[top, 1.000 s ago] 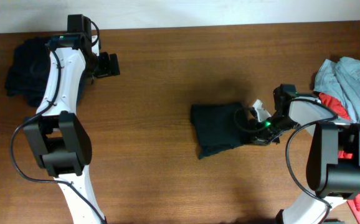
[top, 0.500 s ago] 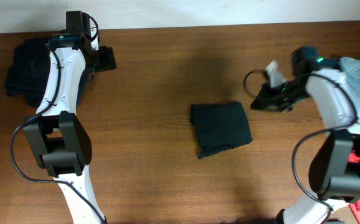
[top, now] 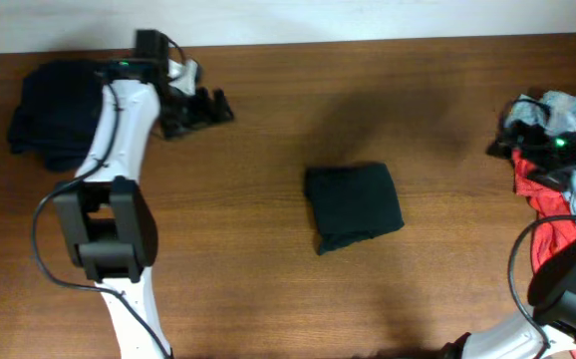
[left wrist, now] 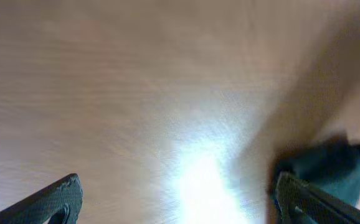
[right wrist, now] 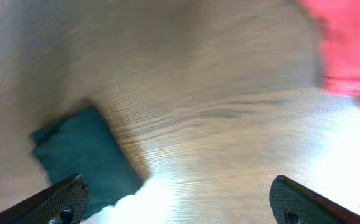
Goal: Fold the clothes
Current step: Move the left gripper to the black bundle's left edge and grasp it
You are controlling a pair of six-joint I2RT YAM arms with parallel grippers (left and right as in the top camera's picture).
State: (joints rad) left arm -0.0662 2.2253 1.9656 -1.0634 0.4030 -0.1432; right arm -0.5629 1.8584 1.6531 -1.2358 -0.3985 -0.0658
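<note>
A brown wooden table [top: 268, 279] fills the overhead view, with a strip of pale wall [top: 368, 20] along its far edge. At the table's middle lies a folded dark garment [top: 353, 207], a compact, roughly square bundle with one looser corner toward the near-left. It lies well apart from both arms. A dark heap [top: 44, 115] of fabric sits at the far-left corner, beside the left arm. At the right edge a grey-blue garment [top: 567, 108] lies crumpled on a red garment [top: 547, 189], and the right arm reaches over them.

The left gripper [left wrist: 177, 183] has its fingers spread wide over bare wood, with nothing between them. The right gripper [right wrist: 179, 182] is likewise spread wide and empty, the folded bundle off to one side of its view and the red cloth at the other.

The clothes look light, limp and without any stiffness, so they will probably sag and drape from wherever they are pinched. They are not fragile, but thin layers can slide over each other. For the crumpled pile, a hem, collar or shoulder seam seems the best hold, since a thicker edge gives the fingers something to bite. A pinch in the middle of a panel would likely lift a bunched wad. The folded bundle, if moved, is best taken through all its layers at one edge, otherwise it may fall open.
</note>
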